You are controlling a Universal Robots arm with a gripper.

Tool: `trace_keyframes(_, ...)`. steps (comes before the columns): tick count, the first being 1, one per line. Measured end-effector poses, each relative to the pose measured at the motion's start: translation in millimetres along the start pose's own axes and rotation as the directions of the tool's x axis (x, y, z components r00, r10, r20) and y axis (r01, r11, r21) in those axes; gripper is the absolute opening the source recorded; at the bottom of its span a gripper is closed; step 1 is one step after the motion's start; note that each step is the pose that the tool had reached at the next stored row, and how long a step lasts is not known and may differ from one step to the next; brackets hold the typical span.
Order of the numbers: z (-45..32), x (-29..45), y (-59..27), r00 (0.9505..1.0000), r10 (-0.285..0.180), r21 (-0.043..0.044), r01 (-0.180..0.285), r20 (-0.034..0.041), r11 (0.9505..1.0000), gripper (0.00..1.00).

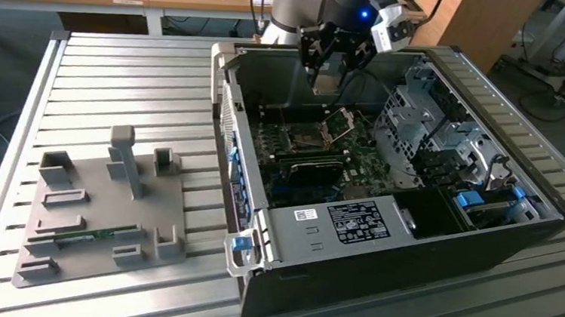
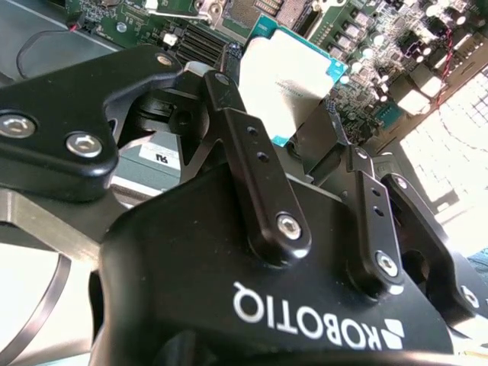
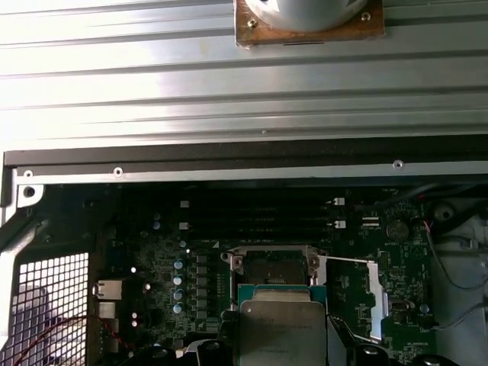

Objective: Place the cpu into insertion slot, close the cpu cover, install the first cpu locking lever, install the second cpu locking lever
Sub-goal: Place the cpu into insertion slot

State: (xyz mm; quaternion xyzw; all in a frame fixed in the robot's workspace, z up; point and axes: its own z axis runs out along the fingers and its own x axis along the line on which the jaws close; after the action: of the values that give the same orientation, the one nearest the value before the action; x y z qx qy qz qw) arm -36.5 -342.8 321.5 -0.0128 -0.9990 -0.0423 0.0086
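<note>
The pincer [image 1: 326, 82] hangs inside the top opening of the black computer case [image 1: 385, 265], which lies on its side on the ribbed metal surface [image 1: 137, 79]. It is above the insertion slot [image 1: 308, 135] and well clear of it. In the second wrist view its black fingers [image 2: 255, 168] are drawn about halfway together. They press on two opposite edges of the cpu [image 2: 290, 76], held flat between the tips, with the silvery top and a thin blue-green border showing. In the first wrist view the chip lies just short of the slot, so the slot's dark square inside its silvery rim lies bare, with nothing seated in it. The cpu cover [image 3: 379, 301] stands swung up on its hinge at one side of the slot. Its windowed metal frame is tilted away from the socket and touches neither the chip nor the fingers. A thin wire lever [image 3: 347, 261] runs from the slot's corner toward the raised cover. The long black memory slots [image 3: 259, 217] lie just beyond the slot on the green motherboard [image 1: 363, 169].
</note>
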Motion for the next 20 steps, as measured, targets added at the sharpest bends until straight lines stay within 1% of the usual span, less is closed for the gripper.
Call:
trace_keyframes(12, 2.3, -0.1, -0.2, 1.0000, 0.000, 0.0008, 0.000, 0.0001, 1.0000, 0.54)
trace_keyframes(20, 6.3, -0.1, -0.5, 1.0000, 0.000, 0.0007, 0.000, 0.0001, 1.0000, 0.54)
